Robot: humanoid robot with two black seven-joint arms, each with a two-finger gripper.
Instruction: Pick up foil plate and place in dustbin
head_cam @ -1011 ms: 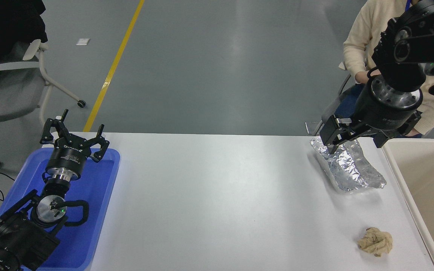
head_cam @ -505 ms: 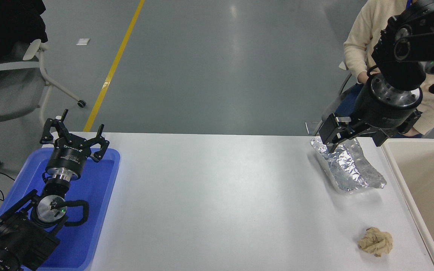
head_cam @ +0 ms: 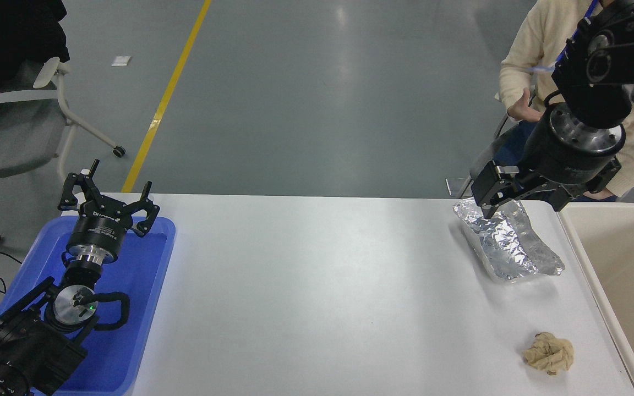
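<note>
One foil plate (head_cam: 507, 242) flat on the table – right claw (head_cam: 520, 201) wide apart, just over its far end.

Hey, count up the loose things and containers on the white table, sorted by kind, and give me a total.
Foil plate: 1
Crumpled tan paper ball: 1
Blue tray: 1
Beige dustbin: 1
Total: 4

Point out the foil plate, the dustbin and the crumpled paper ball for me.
foil plate (head_cam: 507, 242), head view, middle of its crinkled floor.
dustbin (head_cam: 584, 256), head view, its left rim.
paper ball (head_cam: 549, 353), head view, centre of the tan wad.
</note>
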